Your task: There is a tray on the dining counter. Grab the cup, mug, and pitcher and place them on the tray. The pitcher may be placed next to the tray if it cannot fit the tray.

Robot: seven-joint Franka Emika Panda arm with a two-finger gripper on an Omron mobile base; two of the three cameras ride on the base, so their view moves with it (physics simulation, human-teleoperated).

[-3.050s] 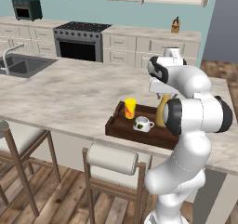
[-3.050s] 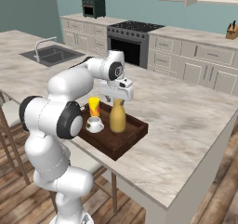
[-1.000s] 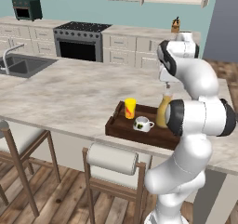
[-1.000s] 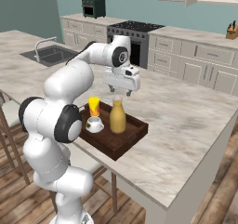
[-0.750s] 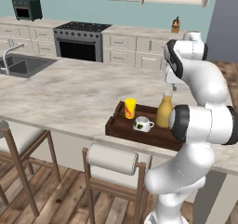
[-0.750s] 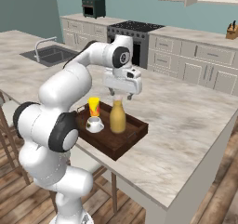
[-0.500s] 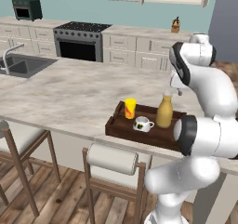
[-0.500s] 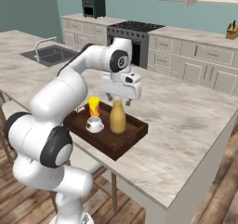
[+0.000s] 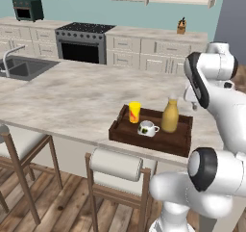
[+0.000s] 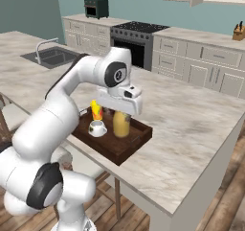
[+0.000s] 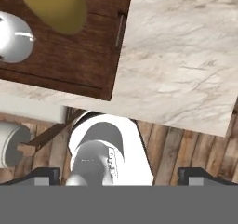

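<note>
The dark wooden tray (image 9: 166,138) rests on the dining counter (image 9: 72,96) near its front edge. On it stand the yellow cup (image 9: 135,111), the white mug (image 9: 148,128) and the mustard pitcher (image 9: 169,114), all upright. My gripper (image 9: 191,100) hangs above the counter just right of the tray, apart from the pitcher. From the right base view the hand (image 10: 122,105) sits over the pitcher (image 10: 121,124) and tray (image 10: 119,146). In the hand view the fingertips (image 11: 42,174) stand wide apart with nothing between them, clear of the tray's corner (image 11: 88,60).
Two bar stools (image 9: 116,164) stand at the counter's front below the tray. A sink (image 9: 19,67) lies at the counter's far left. A stove (image 9: 84,43), toaster oven (image 9: 27,8) and knife block (image 9: 181,26) line the wall counter behind.
The hand has left the pitcher's neck, risen, and swung off the tray toward its right side. Pitcher, cup and mug have stayed put on the tray.
</note>
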